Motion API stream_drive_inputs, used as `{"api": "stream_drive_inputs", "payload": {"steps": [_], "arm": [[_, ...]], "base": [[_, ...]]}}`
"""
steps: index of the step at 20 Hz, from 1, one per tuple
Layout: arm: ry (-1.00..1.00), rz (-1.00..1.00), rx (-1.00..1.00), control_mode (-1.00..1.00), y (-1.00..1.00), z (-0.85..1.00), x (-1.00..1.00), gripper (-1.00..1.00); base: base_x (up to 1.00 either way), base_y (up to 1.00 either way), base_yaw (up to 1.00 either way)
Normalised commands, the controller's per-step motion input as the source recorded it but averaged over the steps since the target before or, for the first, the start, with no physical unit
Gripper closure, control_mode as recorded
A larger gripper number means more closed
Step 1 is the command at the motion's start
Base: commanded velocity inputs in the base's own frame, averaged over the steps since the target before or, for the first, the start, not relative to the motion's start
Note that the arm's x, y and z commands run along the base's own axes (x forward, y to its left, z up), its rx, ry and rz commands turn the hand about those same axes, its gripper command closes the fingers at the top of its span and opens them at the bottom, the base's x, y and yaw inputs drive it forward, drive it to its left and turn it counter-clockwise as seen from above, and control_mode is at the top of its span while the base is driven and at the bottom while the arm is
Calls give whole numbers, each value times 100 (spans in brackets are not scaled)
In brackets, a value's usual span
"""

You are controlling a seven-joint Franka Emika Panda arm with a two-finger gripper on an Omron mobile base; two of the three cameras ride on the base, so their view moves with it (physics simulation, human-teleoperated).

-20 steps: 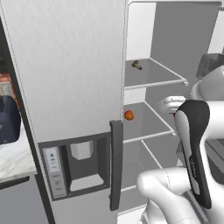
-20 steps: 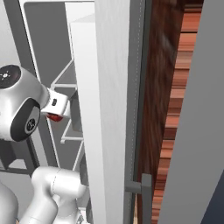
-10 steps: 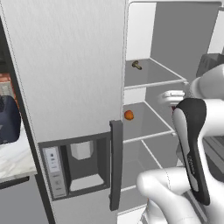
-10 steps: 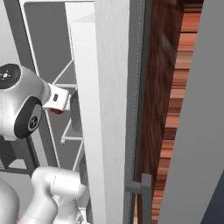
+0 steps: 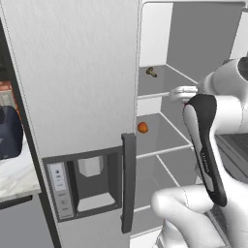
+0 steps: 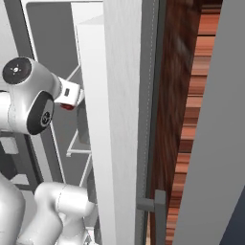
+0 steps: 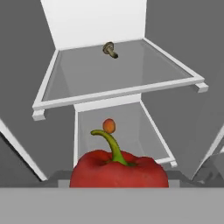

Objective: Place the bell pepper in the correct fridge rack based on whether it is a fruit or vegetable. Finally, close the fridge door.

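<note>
A glossy red bell pepper, likely light, firm and slippery, best gripped across its body, sits clamped in the gripper in front of the open fridge's top rack.

glossy red bell pepper with curled green stem, upright before pale-grey top fridge rack, fridge door open
</note>
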Motion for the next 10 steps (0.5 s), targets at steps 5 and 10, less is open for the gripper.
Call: {"api": "stream_drive_inputs", "payload": {"steps": [5, 10], "arm": [[2, 0, 0, -100, 0, 7, 68, 100], [3, 0, 0, -100, -9, -13, 73, 100]], "base": [[0, 0, 0], [0, 0, 0]]}}
